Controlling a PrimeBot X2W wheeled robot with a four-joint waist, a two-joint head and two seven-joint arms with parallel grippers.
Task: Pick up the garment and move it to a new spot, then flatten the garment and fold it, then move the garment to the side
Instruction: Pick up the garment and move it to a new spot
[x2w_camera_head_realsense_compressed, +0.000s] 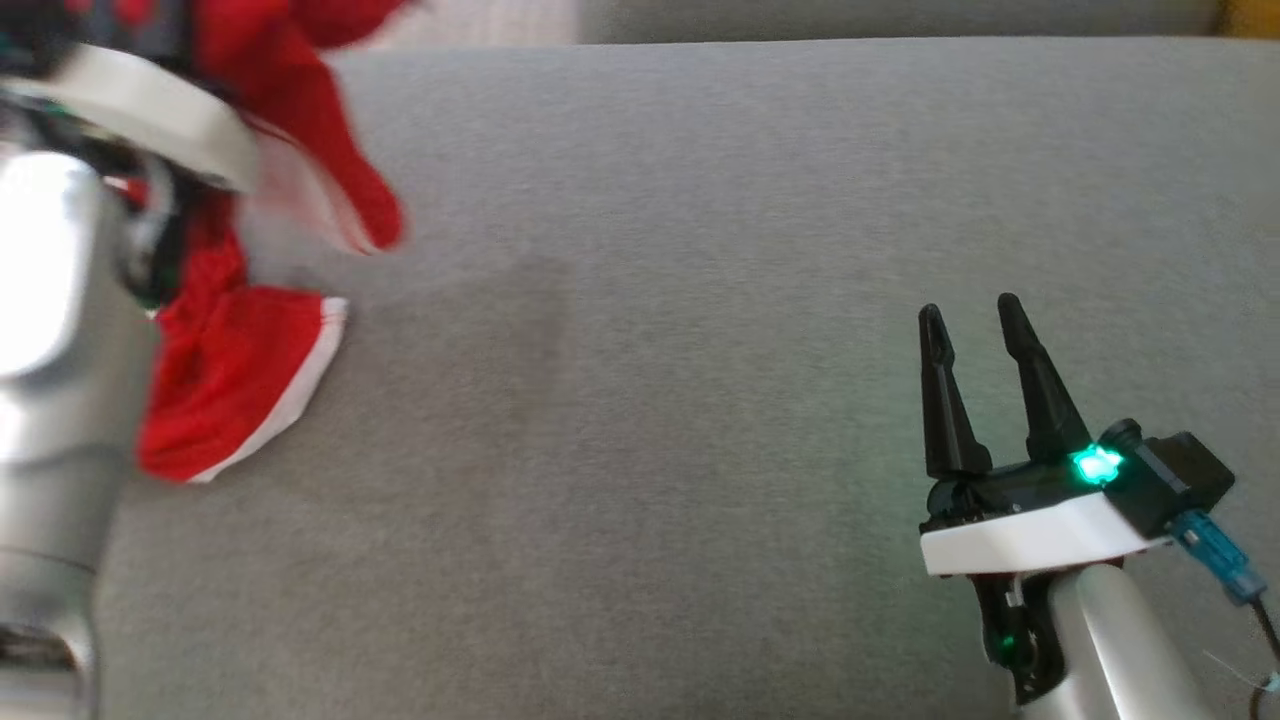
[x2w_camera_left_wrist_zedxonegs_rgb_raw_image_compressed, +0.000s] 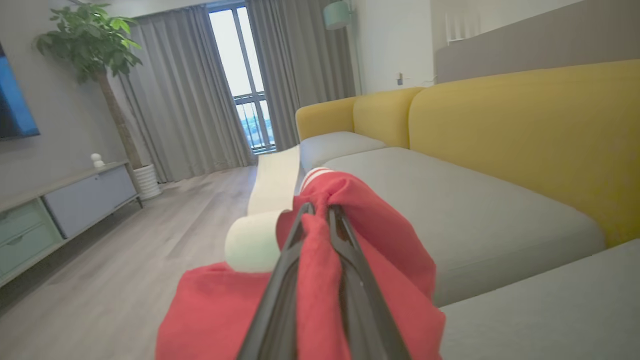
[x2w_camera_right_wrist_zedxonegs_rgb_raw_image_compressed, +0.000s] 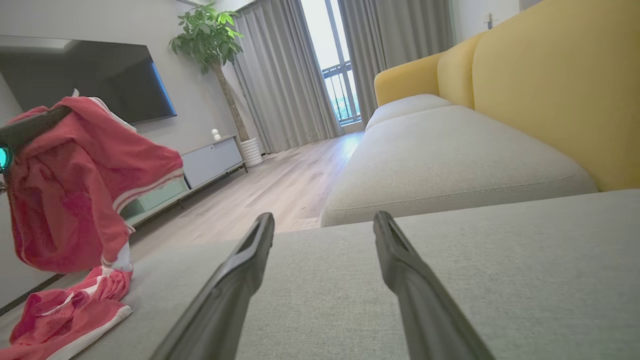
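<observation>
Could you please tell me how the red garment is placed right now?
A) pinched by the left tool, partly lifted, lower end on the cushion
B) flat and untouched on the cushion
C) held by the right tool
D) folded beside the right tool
A: the left tool is shut on the red garment, whose upper part hangs lifted while its lower end rests on the grey cushion.

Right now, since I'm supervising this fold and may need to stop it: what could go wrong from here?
1. The left gripper pinches only a bunched fold of the red garment; the fabric might slip out during the lift.
2. The garment's lower part lies on the grey cushion near its edge, so it may drag or slide toward the floor.
3. The right gripper stands open and apart, so the garment would likely land crumpled.
</observation>
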